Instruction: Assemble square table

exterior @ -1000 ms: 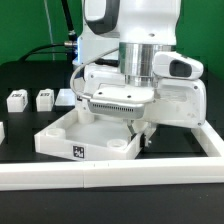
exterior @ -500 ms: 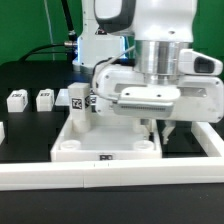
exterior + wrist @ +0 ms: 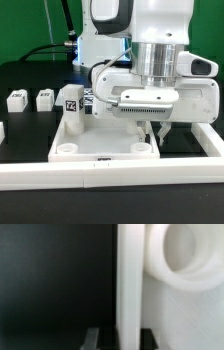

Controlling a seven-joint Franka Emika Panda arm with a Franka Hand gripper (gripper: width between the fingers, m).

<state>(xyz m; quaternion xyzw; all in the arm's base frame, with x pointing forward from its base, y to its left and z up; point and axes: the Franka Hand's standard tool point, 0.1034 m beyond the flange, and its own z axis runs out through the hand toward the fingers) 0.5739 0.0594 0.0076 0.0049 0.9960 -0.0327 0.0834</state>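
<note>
Pincer (image 3: 158,129): closed narrow on the top (image 3: 108,138), at its rim (image 3: 130,274).
Top: likely stiff, light, slick plastic.
Hold: thin rim, just beside the pincer's neighbouring socket (image 3: 172,263).

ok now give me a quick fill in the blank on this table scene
1. The gripper is ___ on the rim of the square table top.
2. The corner sockets of the top are ___ in shape.
3. The loose legs stand to the exterior view's ___ of the top.
Missing words: shut; round; left.
</note>
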